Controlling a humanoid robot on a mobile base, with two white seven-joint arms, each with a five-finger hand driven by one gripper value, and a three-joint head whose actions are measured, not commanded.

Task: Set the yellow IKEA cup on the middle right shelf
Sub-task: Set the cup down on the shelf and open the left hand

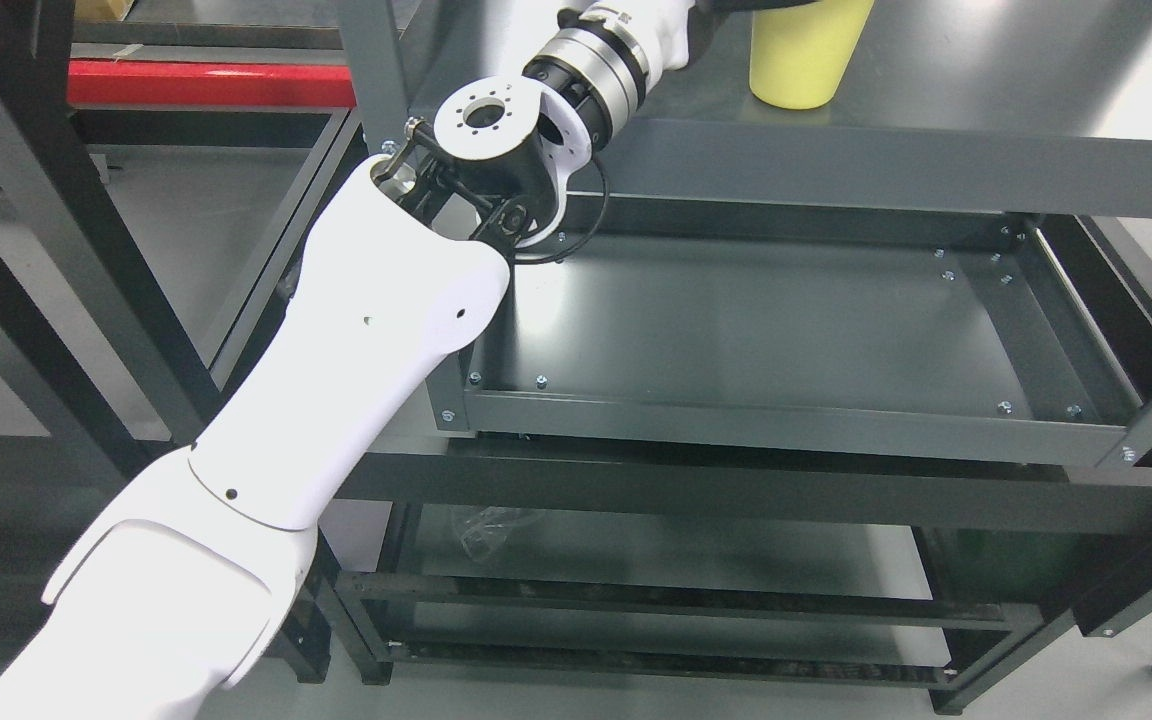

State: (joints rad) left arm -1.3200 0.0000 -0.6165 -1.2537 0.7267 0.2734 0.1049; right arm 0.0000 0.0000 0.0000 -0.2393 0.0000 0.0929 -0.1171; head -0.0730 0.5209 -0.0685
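Across the whole head view stands a dark grey metal shelving unit (pixel 836 170), its tiers stacked so that the camera looks down through them: an upper shelf surface at the top, a tray-like shelf (pixel 766 330) with raised lips below it, and lower rails near the floor. That tray lies bare, and its lips would keep anything set there from sliding off. From the lower left the left arm (pixel 336 370) reaches up and over the upper shelf's front edge, elbow bent so the forearm clears the post. Its hand (pixel 726 8) is almost wholly cut off by the top edge; only a dark part shows just beside the cup's rim, so I cannot tell whether the fingers grip it. The yellow IKEA cup (pixel 804 60) stands upright on the upper surface, near the front edge. The right arm is out of view.
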